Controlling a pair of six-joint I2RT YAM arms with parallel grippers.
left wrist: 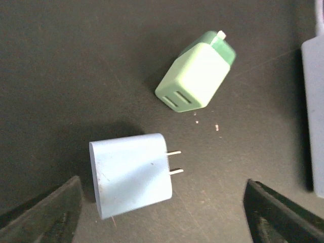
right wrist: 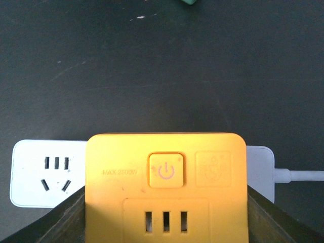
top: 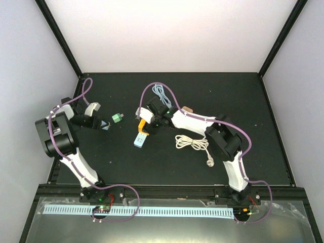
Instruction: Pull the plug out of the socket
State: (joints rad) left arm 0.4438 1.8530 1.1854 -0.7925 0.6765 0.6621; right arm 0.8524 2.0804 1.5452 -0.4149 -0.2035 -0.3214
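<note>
A light blue two-prong plug (left wrist: pixel 132 172) lies loose on the black table, prongs pointing right, between the spread fingers of my open left gripper (left wrist: pixel 162 217). In the top view the left gripper (top: pixel 104 124) hangs over the plug at the left. My right gripper (top: pixel 146 123) is shut on an orange socket block (right wrist: pixel 167 182), with a finger (right wrist: pixel 50 223) against each of its sides. The block (top: pixel 143 125) sits over a white power strip (right wrist: pixel 45 172). Its visible slots are empty.
A green adapter (left wrist: pixel 195 76) lies just beyond the blue plug, also seen in the top view (top: pixel 117 118). The power strip (top: pixel 140 139) lies mid-table. A coiled white cable (top: pixel 191 143) lies right of it, a grey cable (top: pixel 161 93) behind.
</note>
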